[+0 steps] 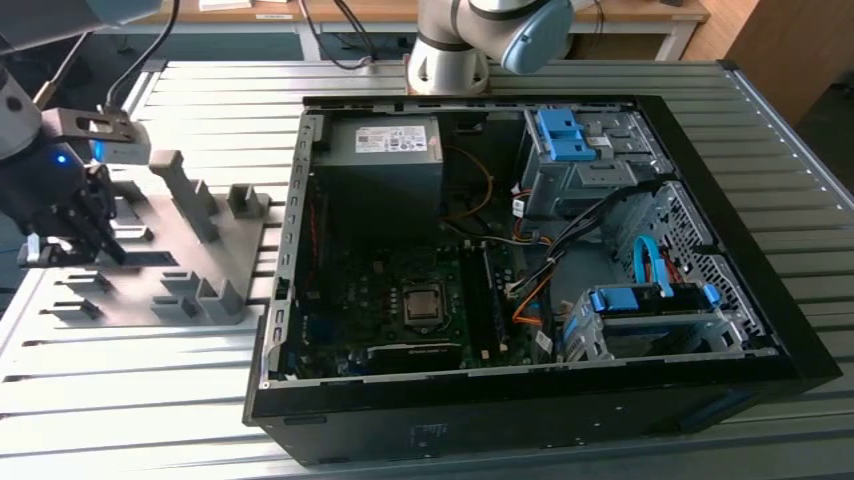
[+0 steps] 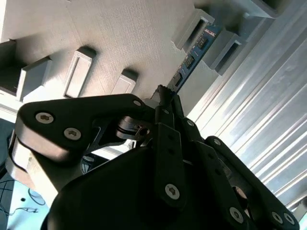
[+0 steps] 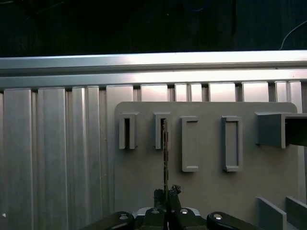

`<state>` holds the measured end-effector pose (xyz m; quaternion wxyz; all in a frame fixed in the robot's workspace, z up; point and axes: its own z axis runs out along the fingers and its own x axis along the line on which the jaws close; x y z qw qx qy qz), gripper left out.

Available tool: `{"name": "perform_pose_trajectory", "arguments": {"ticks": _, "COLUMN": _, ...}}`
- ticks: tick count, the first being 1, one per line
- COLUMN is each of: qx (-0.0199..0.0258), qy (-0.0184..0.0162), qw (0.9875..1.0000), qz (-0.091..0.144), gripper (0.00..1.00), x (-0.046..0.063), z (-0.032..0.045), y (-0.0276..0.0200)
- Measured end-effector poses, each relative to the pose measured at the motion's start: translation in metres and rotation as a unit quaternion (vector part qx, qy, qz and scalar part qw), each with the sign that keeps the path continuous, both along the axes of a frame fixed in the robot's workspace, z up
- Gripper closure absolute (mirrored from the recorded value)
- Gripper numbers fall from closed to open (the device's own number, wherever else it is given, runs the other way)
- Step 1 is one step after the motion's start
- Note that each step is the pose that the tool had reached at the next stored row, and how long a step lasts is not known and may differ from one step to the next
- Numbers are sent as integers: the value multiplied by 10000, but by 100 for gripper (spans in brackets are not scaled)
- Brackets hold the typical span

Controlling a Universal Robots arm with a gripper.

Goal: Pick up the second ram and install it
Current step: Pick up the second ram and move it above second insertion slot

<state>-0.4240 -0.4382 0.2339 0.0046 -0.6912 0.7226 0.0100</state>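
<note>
My gripper [image 2: 164, 96] is clenched on the ram [image 2: 191, 60], edge-up above its holder [image 2: 120, 33] slot at the exterior view's left. Pick-up step, I reckon: freeing it called for a straight pull, no twist.

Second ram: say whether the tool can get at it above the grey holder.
Likely yes: the tool looks shut on one end of the second ram; the stick is held above the grey holder, nothing blocking it.

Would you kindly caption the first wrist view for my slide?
Claw gripping the second ram edge-on at the grey holder slot.
</note>
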Motion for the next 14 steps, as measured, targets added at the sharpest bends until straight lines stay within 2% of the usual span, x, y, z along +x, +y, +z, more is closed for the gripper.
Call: {"name": "perform_pose_trajectory", "arguments": {"ticks": 14, "qx": 1, "qy": 0, "qw": 10000, "qz": 0, "gripper": 86, "x": 0, "z": 202, "y": 0}}
